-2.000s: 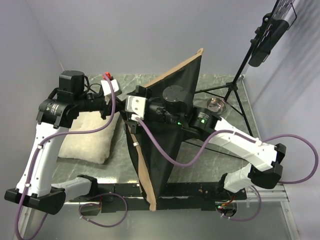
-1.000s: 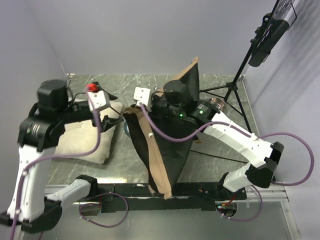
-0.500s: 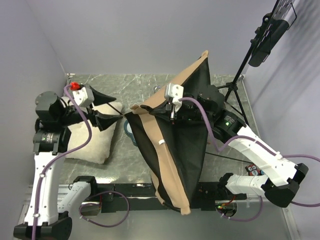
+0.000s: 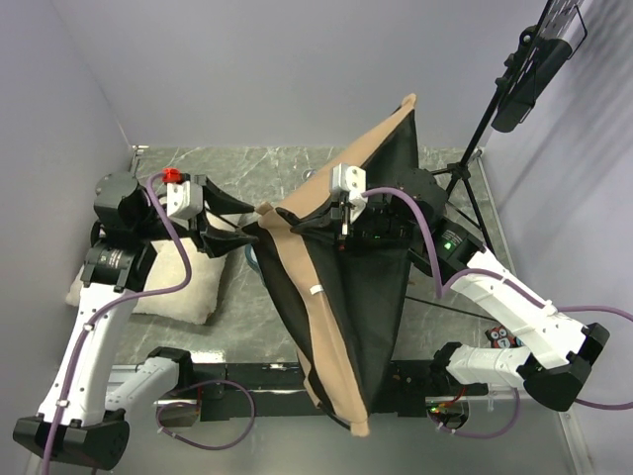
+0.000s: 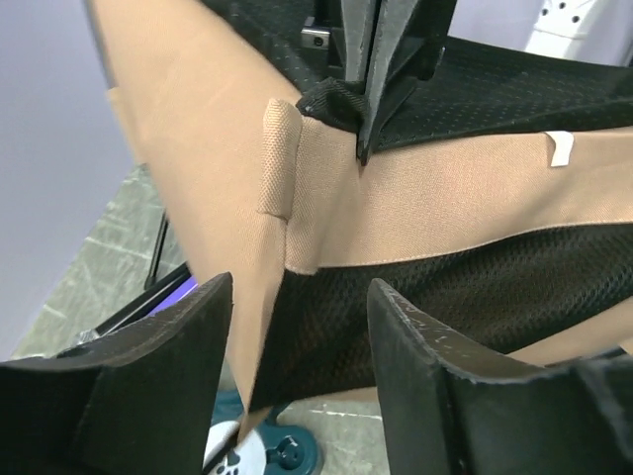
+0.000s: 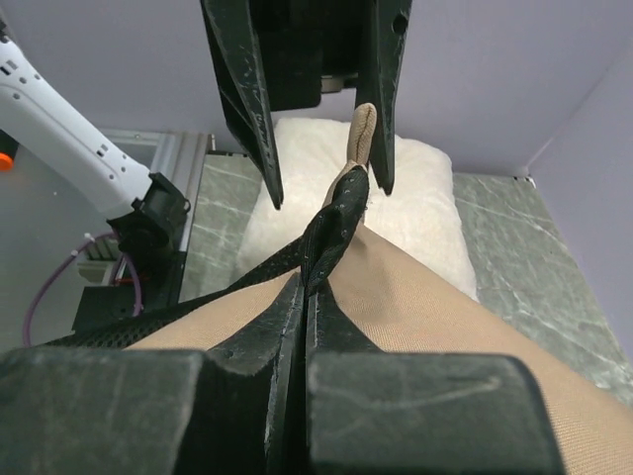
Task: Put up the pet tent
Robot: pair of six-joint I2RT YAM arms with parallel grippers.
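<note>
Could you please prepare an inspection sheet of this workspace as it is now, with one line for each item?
Surface: green marbled table, no spills seen.
Job's things: pet tent, tan and black, held up in a flat fold, not yet set up.
Clutter: cream pillow lying at the left; teal object partly hidden under the tent.
Grippers: left tool open, its fingers on either side of the tent's tan edge; right tool shut on the tent fabric.
Cables: purple cables hang in loops from both arms.
Surroundings: plain grey-purple walls; black tripod at the rear right.
</note>
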